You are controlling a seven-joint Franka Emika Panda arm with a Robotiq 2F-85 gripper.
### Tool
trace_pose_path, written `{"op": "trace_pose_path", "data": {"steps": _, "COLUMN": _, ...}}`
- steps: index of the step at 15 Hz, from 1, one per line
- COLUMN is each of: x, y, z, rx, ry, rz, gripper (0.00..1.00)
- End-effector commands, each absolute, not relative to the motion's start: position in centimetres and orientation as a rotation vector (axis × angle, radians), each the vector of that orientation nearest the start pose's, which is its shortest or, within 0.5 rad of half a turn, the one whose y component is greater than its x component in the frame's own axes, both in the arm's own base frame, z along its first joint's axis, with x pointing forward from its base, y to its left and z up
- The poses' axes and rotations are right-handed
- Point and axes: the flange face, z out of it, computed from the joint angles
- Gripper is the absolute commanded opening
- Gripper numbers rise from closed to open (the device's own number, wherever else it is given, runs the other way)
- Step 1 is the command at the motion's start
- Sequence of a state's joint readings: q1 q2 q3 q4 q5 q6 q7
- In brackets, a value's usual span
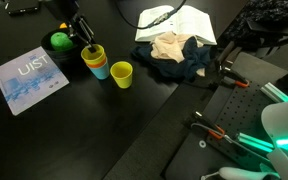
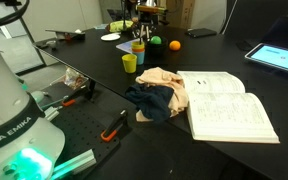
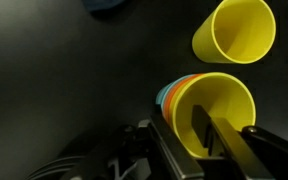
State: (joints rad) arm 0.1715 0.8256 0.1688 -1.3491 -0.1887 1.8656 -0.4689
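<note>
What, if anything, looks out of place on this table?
Only the clothes: a crumpled heap dumped beside the open book. The stacked cups and the single cup stand upright; nothing spilled.

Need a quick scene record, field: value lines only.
gripper: one finger inside the top cup of the stack, one outside its wall; cannot tell if clamped
cup stack: upright, yellow on top, blue and orange rims below
loose cup: yellow, upright, beside the stack, apart
green ball: near the stack
booklet: flat on the table
cloth: heap, against the open book
table: black
</note>
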Motion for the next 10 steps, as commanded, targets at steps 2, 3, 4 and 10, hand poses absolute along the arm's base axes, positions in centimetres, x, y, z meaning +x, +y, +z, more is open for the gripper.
{"op": "trace_pose_path", "data": {"steps": 2, "x": 67.4, "y": 20.0, "z": 21.7, "rx": -2.831, "ry": -1.303, "rz": 0.481, "gripper": 0.75}}
{"op": "trace_pose_path", "data": {"steps": 3, "x": 67.4, "y": 19.9, "z": 22.2, "rx": -2.836, "ry": -1.305, "rz": 0.480, "gripper": 0.82}}
{"op": "trace_pose_path", "data": {"steps": 4, "x": 67.5, "y": 19.8, "z": 22.7, "rx": -2.843, "ry": -1.304, "rz": 0.479, "gripper": 0.91}}
{"op": "trace_pose_path", "data": {"steps": 10, "x": 66.9, "y": 18.8, "z": 26.7, "rx": -2.843, "ry": -1.260, "rz": 0.538, "gripper": 1.00}}
